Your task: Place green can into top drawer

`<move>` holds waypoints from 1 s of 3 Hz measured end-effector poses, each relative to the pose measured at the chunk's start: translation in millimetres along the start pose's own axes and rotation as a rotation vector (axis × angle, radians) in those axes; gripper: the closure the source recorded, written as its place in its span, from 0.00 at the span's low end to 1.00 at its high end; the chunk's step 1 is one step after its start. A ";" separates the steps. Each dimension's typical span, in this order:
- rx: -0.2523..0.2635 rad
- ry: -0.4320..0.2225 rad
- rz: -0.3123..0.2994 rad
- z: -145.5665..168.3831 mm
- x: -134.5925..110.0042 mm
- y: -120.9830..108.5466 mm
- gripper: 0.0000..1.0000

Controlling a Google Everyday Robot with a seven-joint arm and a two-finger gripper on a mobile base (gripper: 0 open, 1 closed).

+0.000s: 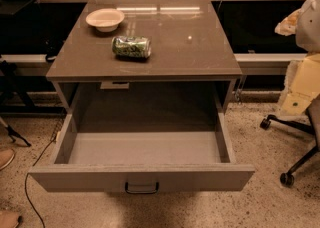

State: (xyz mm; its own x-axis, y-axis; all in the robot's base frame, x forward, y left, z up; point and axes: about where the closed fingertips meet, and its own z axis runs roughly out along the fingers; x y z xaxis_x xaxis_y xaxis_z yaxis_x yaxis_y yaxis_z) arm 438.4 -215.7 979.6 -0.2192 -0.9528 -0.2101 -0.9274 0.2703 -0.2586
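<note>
The green can (131, 47) lies on its side on the grey-brown cabinet top (190, 52), left of centre and just in front of a cream bowl (105, 19). The top drawer (75, 178) is pulled fully open below the top. Its inside shows nothing but bare floor, and its dark loop handle (141, 188) sits at the middle of the front panel. My gripper is in view. It is the pale blurred shape (309, 19) at the right edge, well to the right of the can.
An office chair base with castors (287, 177) stands on the speckled floor at the right, close to the drawer's right corner. My cream box-like gripper (302, 84) is above it. A dark cable (35, 172) and shoes (6, 158) lie at the left.
</note>
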 end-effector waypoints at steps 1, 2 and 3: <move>0.000 0.000 0.000 0.0 0.0 0.0 0.00; 0.015 -0.098 0.018 11.1 -12.6 -23.1 0.00; 0.044 -0.262 0.055 31.5 -52.9 -79.5 0.00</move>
State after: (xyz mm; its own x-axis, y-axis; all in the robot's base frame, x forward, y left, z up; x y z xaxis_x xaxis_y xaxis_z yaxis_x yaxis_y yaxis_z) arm 533.3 -182.5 981.6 -0.1776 -0.8697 -0.4605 -0.9010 0.3319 -0.2794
